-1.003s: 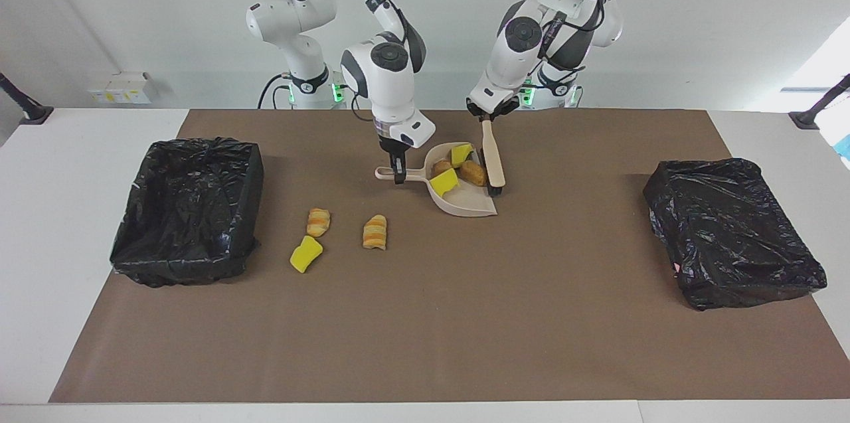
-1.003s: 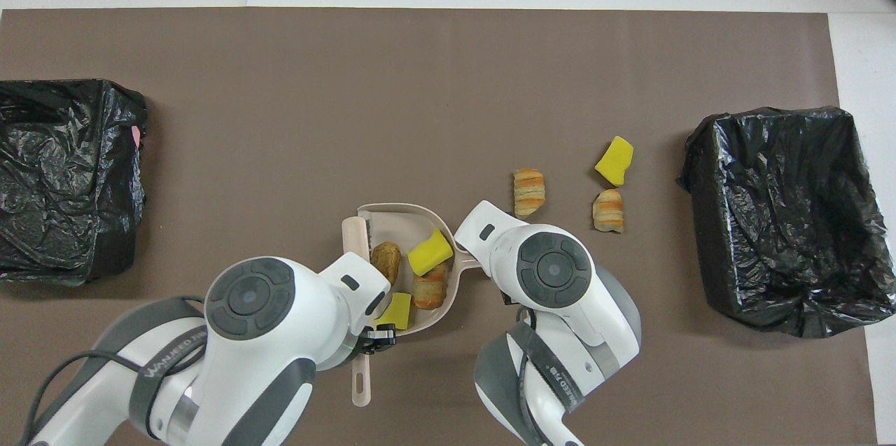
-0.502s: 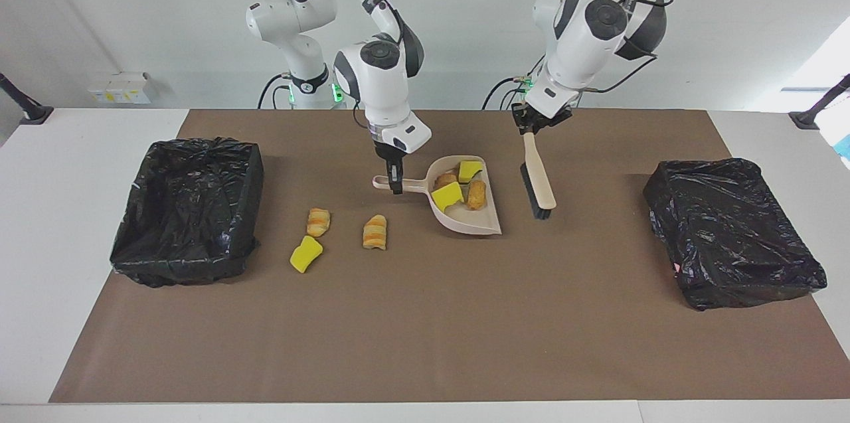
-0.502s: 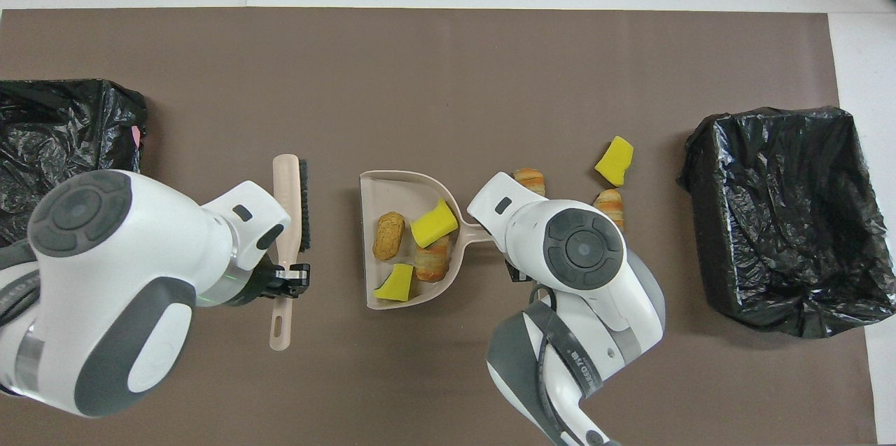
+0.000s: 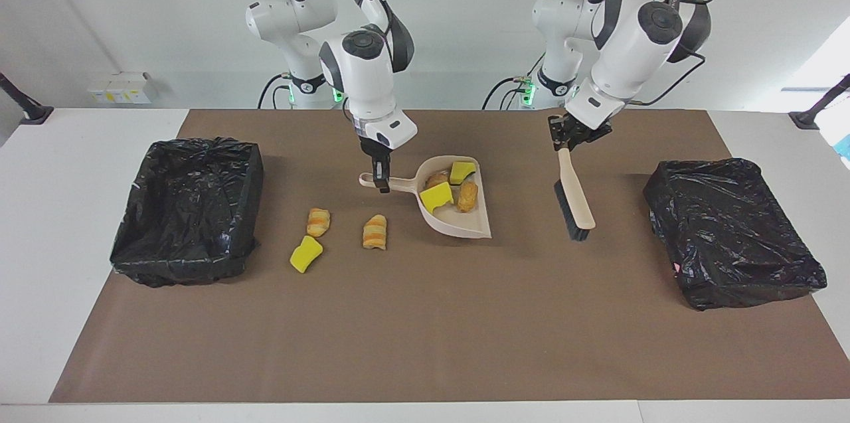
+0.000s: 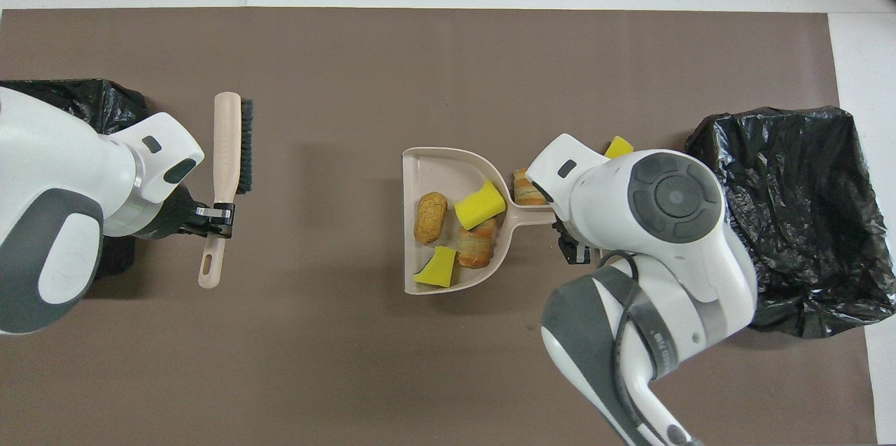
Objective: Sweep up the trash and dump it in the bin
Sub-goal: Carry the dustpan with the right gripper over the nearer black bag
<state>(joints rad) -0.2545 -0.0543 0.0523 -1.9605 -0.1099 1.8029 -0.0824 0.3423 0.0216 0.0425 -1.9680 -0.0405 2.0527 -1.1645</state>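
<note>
On the brown mat (image 5: 425, 317), seen from across the table, the right gripper (image 5: 380, 178) was pinching the handle of a pale pink dustpan (image 5: 465, 224), which carried four scraps: two yellow sponge chunks (image 5: 436, 196), a brown lump (image 5: 437, 178) and a striped bread piece (image 5: 467, 196). Three more scraps lay on the mat between the dustpan and the open black-lined bin (image 5: 188, 210) at the right arm's end: two striped pieces (image 5: 375, 232) and a yellow sponge chunk (image 5: 305, 253). The left gripper (image 5: 563, 142), clamped on a brush (image 5: 575, 200), held it slanted, bristles down, over the mat near a second black-bagged bin (image 5: 734, 232). From overhead, the dustpan (image 6: 420, 166) sat mid-mat with its load in plain sight, while the right gripper (image 6: 570, 250) gripped its handle (the arm's white housing covered most of the loose scraps). Only a yellow corner (image 6: 619, 147) and a striped end (image 6: 521, 187) showed. The left gripper (image 6: 222, 211) nipped the brush (image 6: 225, 145) partway along its handle, beside the bagged bin (image 6: 105, 99).
</note>
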